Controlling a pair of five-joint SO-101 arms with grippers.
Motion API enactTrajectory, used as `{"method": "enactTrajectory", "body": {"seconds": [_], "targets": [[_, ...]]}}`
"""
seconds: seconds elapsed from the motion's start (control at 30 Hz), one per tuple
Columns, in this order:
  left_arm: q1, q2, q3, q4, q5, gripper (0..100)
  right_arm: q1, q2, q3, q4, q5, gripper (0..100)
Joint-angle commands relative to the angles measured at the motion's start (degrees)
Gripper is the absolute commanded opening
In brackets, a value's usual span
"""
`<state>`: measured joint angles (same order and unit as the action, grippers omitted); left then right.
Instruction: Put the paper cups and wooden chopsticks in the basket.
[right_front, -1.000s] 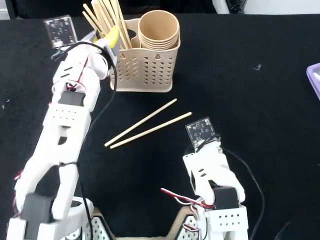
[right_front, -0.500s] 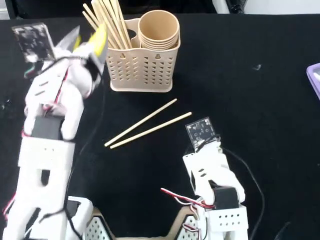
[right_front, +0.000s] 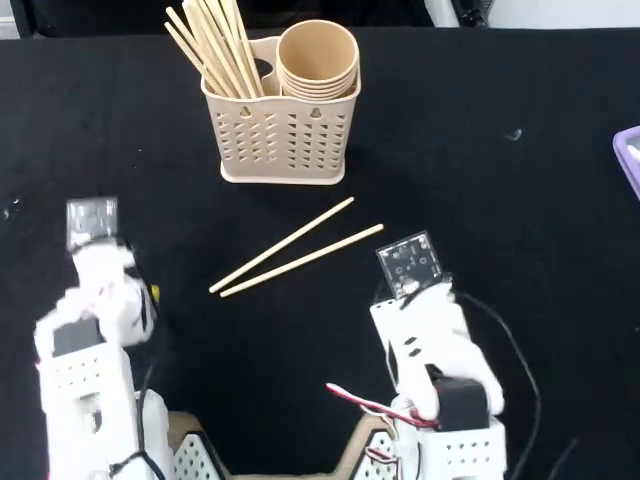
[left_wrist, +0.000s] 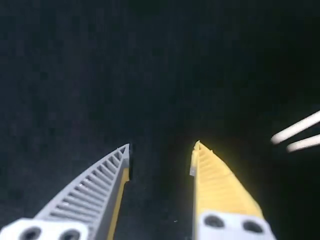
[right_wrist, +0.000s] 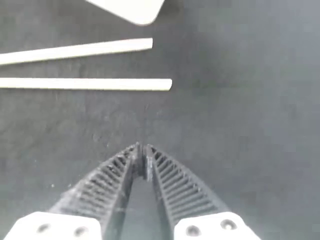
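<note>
Wooden chopsticks (right_wrist: 85, 84) lying loose, just ahead of closed right gripper (right_wrist: 144, 150)

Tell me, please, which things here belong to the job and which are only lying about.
Belong to the job: the basket, the paper cups stacked in it, the chopsticks standing in it, the two chopsticks lying on the table.
Only lying about: a purple thing at the high view's right edge.

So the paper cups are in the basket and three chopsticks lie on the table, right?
Not quite: the paper cups are in the basket, but two chopsticks, not three, lie on the table, as the high view shows.
</note>
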<state>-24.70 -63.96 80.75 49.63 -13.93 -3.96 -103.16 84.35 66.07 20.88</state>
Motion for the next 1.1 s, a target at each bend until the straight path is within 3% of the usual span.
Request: {"method": "enactTrajectory", "body": {"seconds": [0.0, 0.07, 0.27, 0.47, 0.67, 0.77, 0.9, 1.07], "targets": [[-1.19, -3.78, 4.70, -2.81, -0.79, 21, 0.70, -4.79, -6.55, -0.97, 9.14, 1.5], [-0.75, -5.45, 4.88, -0.88, -0.62, 21, 0.70, -4.70, -8.04, -3.08, 12.22, 1.5], [1.98, -8.79, 5.67, 5.45, -0.62, 21, -0.35, 2.24, -15.25, -6.07, 12.40, 1.5], [2.07, -9.49, 5.76, 5.71, -0.62, 21, -11.87, 24.92, -30.55, -0.53, 9.58, 2.0], [2.07, -9.41, 5.85, 5.63, -0.62, 21, -23.56, 52.18, -41.71, 6.77, 9.67, 20.2], [2.07, -9.41, 5.85, 5.71, -0.62, 21, -27.78, 63.78, -45.58, 6.59, 15.65, 19.8], [2.07, -9.41, 5.85, 5.89, -0.62, 21, -31.12, 77.32, -49.45, 7.03, 32.09, 19.8], [2.07, -9.41, 5.85, 5.98, -0.62, 21, -31.21, 91.91, -58.07, 6.68, 35.16, 20.2]]}}
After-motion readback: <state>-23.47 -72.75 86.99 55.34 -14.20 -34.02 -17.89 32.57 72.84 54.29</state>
